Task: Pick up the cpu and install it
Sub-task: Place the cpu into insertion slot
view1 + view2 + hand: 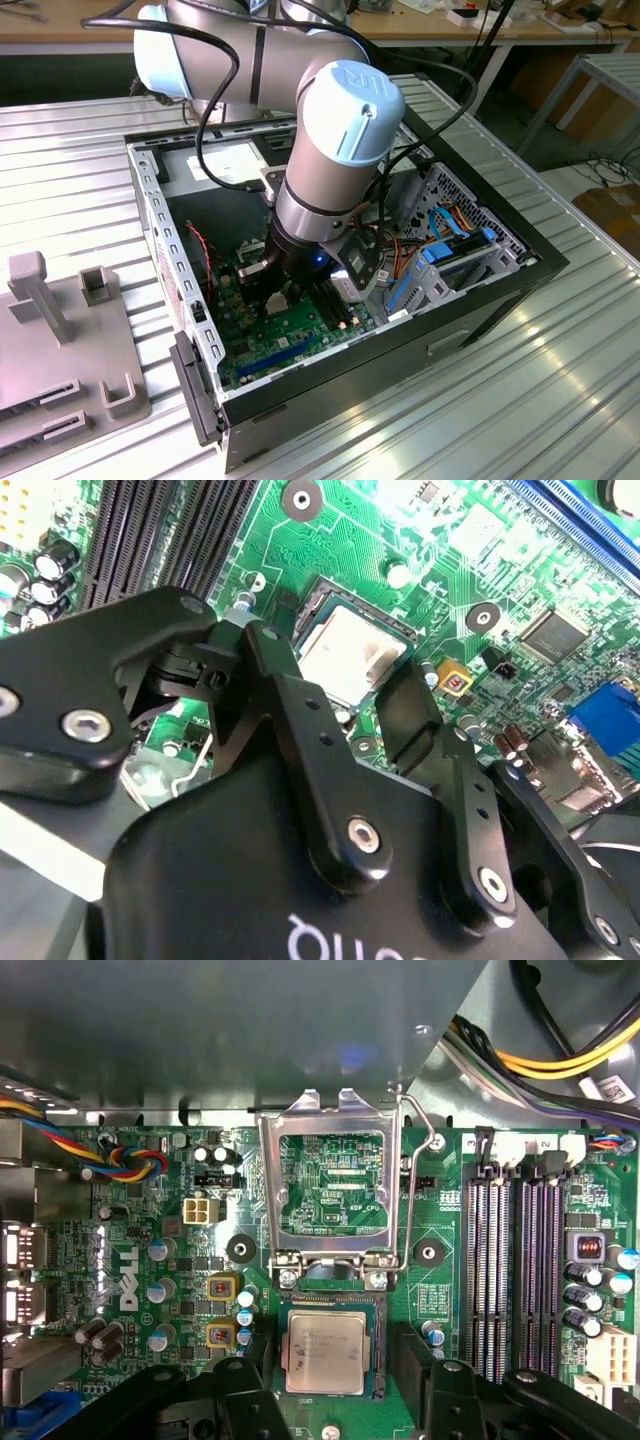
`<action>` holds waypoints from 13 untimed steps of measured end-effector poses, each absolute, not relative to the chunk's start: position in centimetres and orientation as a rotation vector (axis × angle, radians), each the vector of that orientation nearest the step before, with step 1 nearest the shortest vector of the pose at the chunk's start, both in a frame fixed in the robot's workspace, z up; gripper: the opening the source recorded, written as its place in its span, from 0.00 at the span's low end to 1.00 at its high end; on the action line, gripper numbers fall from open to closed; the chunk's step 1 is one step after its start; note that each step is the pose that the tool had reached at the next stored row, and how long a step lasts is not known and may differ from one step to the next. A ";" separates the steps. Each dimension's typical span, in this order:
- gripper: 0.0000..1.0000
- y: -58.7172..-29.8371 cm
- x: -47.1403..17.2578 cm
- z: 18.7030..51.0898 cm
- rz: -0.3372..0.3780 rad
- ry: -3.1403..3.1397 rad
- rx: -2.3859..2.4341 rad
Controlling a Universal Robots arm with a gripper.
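Your black two-finger gripper (330,1340) is down inside the open black computer case (330,388), just over the big green motherboard (190,1290). Its fingers (410,1355) stand part open and hold nothing.

The cpu (325,1353), a small flat square chip with a silver-grey metal top, lies flat in the black-framed square socket (379,1355). It sits between the two fingers and does not touch them. The shiny metal cover frame (268,1190) of the socket stands tipped open just beside it.

I think the chip is very light, hard and stiff, with a smooth top that could slip. Its underside is likely easy to hurt. The best place to hold it looks like two opposite thin edges, softly, keeping it level.
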State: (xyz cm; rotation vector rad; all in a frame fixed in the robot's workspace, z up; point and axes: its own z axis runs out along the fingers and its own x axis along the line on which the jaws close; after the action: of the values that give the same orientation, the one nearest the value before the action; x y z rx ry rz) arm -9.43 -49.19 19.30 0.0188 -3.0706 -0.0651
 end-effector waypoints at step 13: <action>0.59 -49.2 -9.4 20.3 -0.062 -3.071 0.019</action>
State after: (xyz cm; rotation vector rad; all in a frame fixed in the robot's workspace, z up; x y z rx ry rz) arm -9.37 -49.19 20.29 0.0188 -3.0707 -0.0623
